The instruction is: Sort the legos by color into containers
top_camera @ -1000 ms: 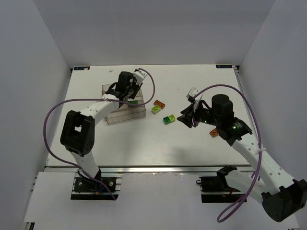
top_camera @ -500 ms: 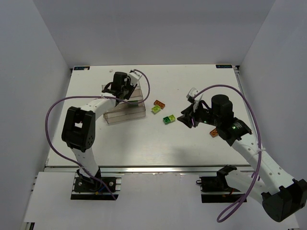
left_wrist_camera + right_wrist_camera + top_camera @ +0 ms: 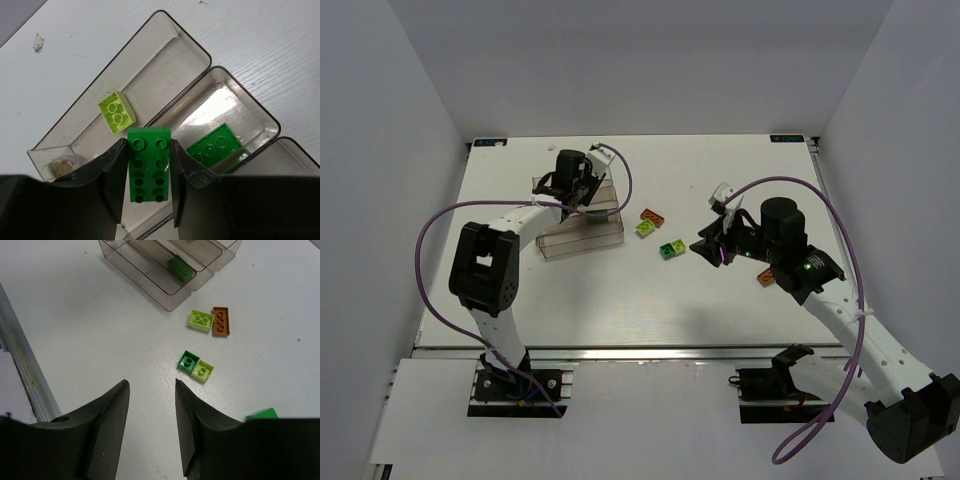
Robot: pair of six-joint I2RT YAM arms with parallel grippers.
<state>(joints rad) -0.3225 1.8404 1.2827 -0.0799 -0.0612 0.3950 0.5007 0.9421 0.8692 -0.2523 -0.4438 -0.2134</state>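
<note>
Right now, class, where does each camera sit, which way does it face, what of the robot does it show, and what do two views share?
Top external: above and behind the bases, looking down on the table; shows the left arm and right arm.
Left wrist: on the left arm, looking down into the containers; the left hand grips a dark green brick.
Right wrist: on the right arm, looking down at the orange brick; the right hand is open.
Shared: top external also shows that orange brick.

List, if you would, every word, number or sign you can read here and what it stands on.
No text can be read.
Far-left table label: too small to read.
Far-right table label: too small to read.
Bricks and bins: no print shows.
</note>
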